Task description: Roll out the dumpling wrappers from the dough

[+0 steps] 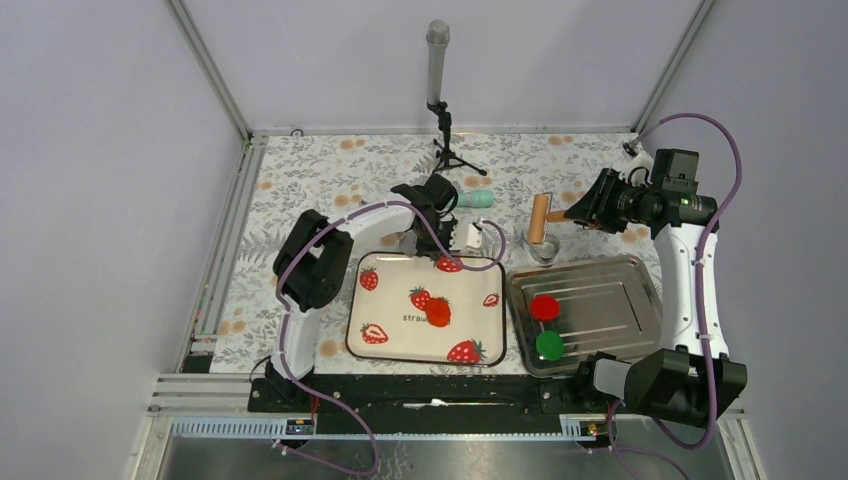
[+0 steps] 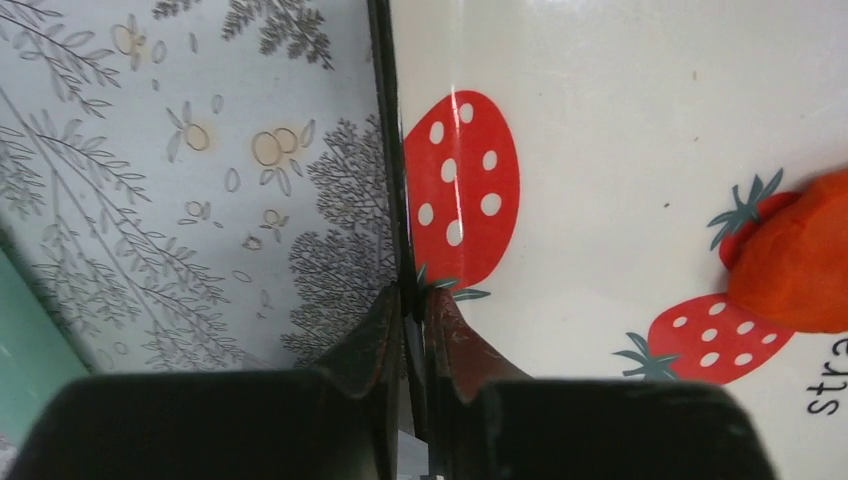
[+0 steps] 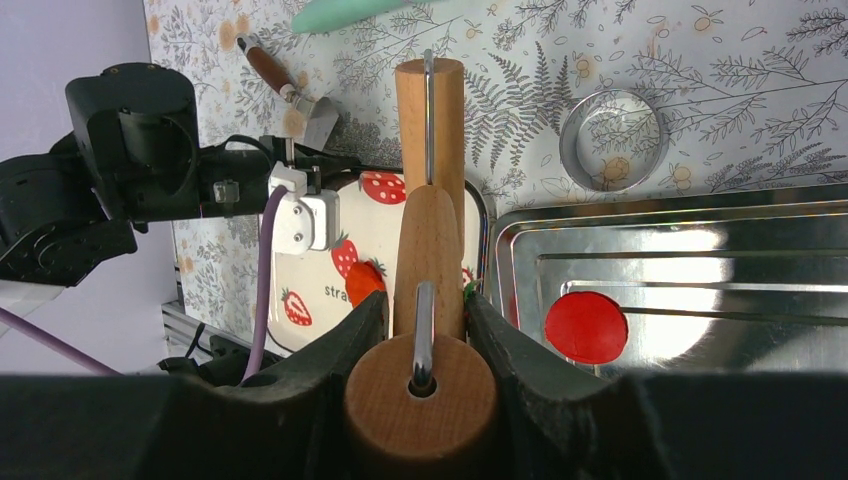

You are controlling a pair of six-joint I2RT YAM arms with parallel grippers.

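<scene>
Our left gripper [image 2: 410, 295] is clenched on the dark far rim of the white strawberry-printed rectangular tray [image 2: 620, 120], probably to shift it. The soft orange-red dough lump [image 1: 438, 312] sits unrolled near the tray's middle. Our right gripper [image 3: 425, 300] grasps the wooden rolling pin [image 3: 445, 130] by one handle, poised off the tray for rolling.

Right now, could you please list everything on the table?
strawberry tray: one, white, centre
dough: one, orange-red, on strawberry tray
metal tray: one, silver, right
crimson disc: one, in metal tray
green disc: one, in metal tray
rolling pin: one, wooden, in right pincer
ring cutter: one, metal, beyond metal tray
mint-handled tool: one, far side
scraper: one, brown-handled, far side
tripod stand: one, black, far edge
left pincer: black, shut on strawberry tray's rim
right pincer: black, shut on rolling pin
</scene>
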